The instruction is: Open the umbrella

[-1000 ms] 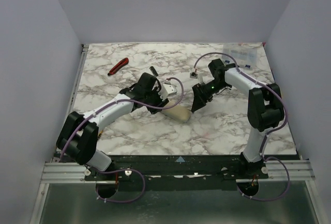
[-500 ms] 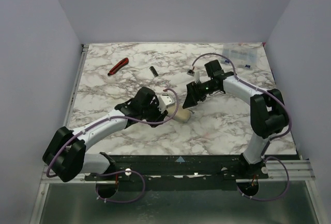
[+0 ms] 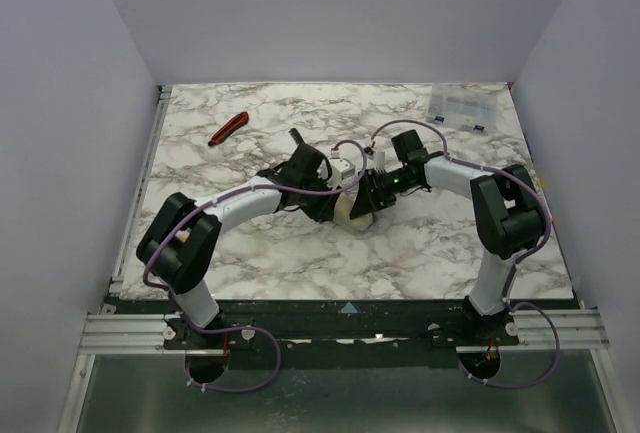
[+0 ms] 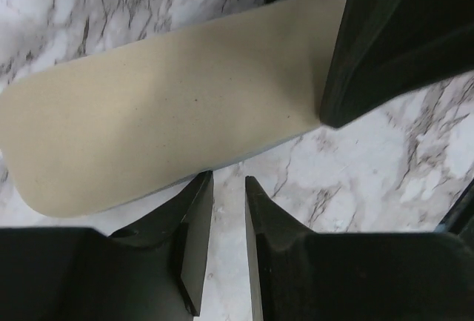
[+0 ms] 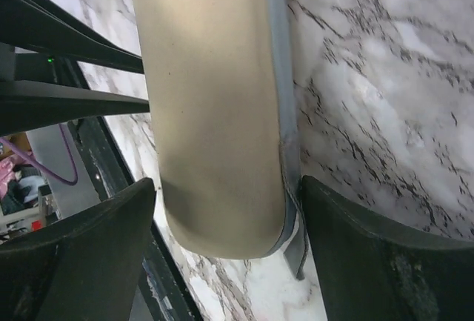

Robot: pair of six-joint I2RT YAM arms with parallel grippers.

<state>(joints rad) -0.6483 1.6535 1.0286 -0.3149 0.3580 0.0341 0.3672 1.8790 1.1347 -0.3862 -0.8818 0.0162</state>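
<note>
A beige oblong case (image 3: pixel 352 217) with a grey-lavender edge lies flat on the marble table (image 3: pixel 250 253) near its middle. No ribs, shaft or handle of the umbrella show. My left gripper (image 3: pixel 334 207) is low at the case's left side; in the left wrist view its jaws (image 4: pixel 228 180) stand a narrow gap apart over bare marble, tips at the case's edge (image 4: pixel 170 106), holding nothing. My right gripper (image 3: pixel 366 200) is open wide and straddles the case's end (image 5: pixel 215 113); its right finger (image 5: pixel 348 239) is close to the grey edge. A right finger (image 4: pixel 400 39) shows in the left wrist view.
A red-handled tool (image 3: pixel 228 128) lies at the back left, a small black object (image 3: pixel 296 136) behind the left gripper. A clear plastic box (image 3: pixel 462 105) sits at the back right corner. Grey walls enclose the table on three sides. The left arm (image 5: pixel 67 47) shows in the right wrist view.
The right gripper has come down and left until it straddles the case. The left gripper has swung back toward the middle to the case's left side. The case has shifted slightly.
</note>
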